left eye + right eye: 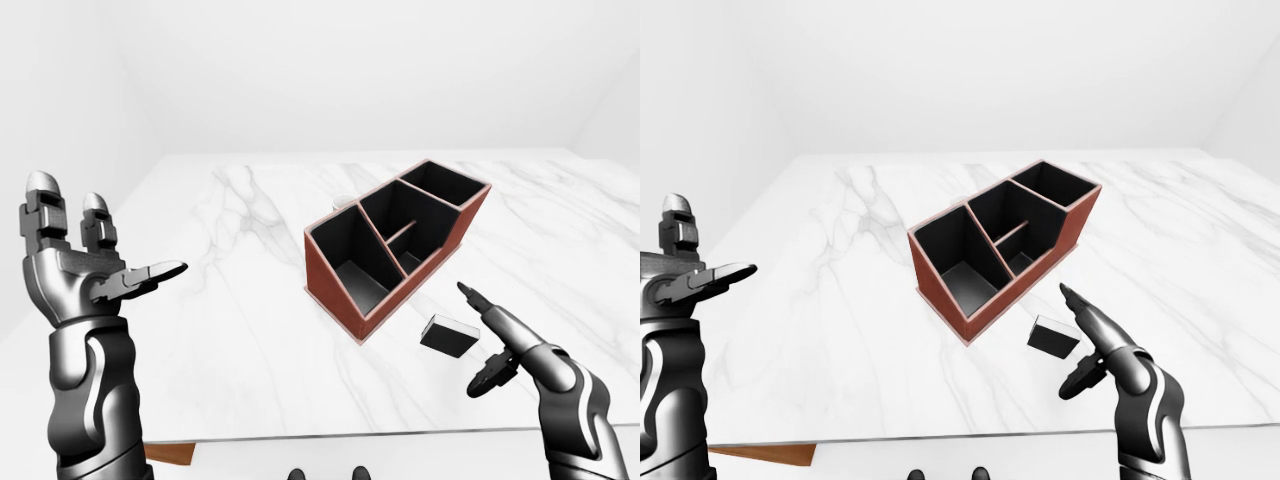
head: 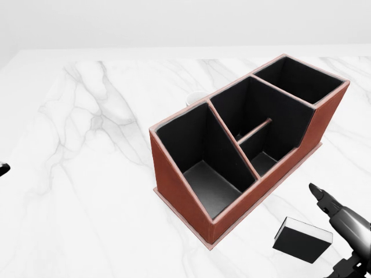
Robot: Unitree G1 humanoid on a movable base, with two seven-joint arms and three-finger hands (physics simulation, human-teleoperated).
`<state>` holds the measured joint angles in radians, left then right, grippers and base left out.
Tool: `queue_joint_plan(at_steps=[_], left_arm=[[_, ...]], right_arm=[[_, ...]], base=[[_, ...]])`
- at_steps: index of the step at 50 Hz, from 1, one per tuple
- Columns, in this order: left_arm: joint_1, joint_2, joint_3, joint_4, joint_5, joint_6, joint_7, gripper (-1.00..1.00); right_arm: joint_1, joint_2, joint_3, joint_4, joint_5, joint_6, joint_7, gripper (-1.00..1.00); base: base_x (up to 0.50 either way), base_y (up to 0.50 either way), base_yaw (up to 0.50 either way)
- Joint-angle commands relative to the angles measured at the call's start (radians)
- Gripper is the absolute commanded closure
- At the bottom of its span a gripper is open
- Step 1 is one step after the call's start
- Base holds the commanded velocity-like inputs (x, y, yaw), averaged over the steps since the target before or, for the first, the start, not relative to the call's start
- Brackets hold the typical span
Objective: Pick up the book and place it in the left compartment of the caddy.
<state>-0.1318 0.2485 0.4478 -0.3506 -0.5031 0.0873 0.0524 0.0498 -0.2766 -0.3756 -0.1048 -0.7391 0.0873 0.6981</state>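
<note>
Two hands, fingers spread, empty | book (image 2: 302,238) beside caddy (image 2: 243,145) | small white object behind caddy mostly hidden

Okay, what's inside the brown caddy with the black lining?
Every compartment of the brown caddy that shows is bare and black; its near walls hide some floor. The black book stands outside on the marble.

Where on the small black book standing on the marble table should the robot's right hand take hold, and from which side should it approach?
Probably across the book's two covers, coming down from above. It stands on edge on the table, apart from the caddy, so its upright covers offer purchase. The open right hand hovers just right of it in the left-eye view, so that hand suits best.
</note>
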Motion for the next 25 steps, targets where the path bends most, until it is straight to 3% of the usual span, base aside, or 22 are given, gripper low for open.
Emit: queue_joint_plan(at_steps=[1, 25], left_arm=[[0.003, -0.002, -0.002, 0.006, 0.003, 0.0, -0.003, -1.0], [0.0, -0.001, -0.005, 0.021, 0.007, 0.0, -0.009, -1.0]], right_arm=[[0.012, -0.013, 0.006, 0.06, 0.002, 0.0, 0.0, -1.0], [-0.018, -0.047, -0.01, 0.059, -0.069, 0.0, 0.0, -1.0]], base=[[0.0, 0.0, 0.0], [0.0, 0.0, 0.0]])
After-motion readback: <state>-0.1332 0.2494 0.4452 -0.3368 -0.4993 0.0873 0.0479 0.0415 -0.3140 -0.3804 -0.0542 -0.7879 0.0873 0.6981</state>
